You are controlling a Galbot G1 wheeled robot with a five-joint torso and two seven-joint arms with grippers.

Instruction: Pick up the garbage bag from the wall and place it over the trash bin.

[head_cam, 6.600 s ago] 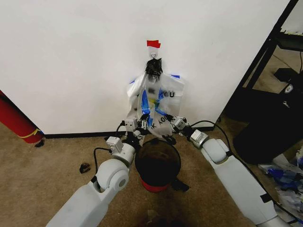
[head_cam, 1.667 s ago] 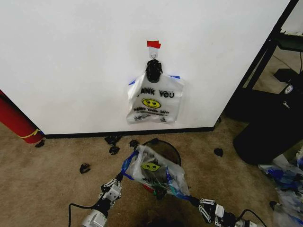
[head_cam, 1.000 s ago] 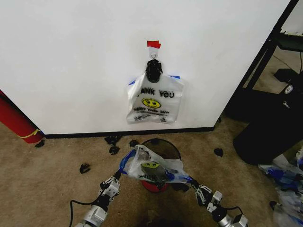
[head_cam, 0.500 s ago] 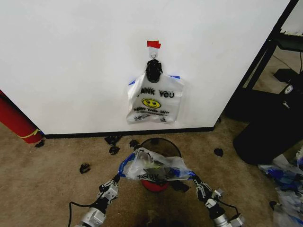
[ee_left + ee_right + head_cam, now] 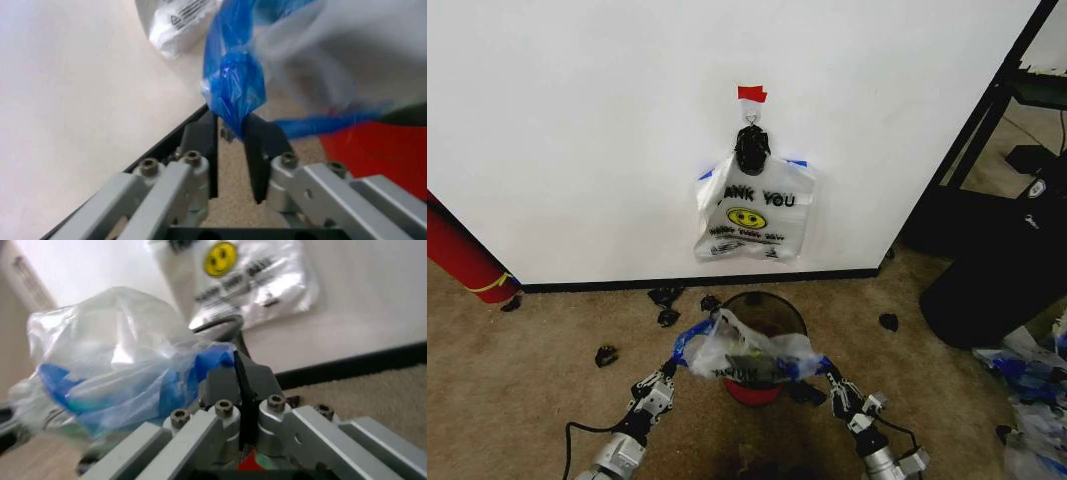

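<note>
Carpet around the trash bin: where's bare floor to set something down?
Free: the carpet between the red roll and the left gripper, bar one scrap. Crowded: the trash bin, where the right gripper holds the garbage bag; scraps by the baseboard; clutter far right.

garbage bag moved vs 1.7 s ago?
Yes. The garbage bag, held by the right gripper, has shifted toward the wall and now drapes over the trash bin.

- The garbage bag, held by right gripper, covers the trash bin mouth.
- Black scraps litter the carpet beside the bin.
- The wall stands close behind the bin.
</note>
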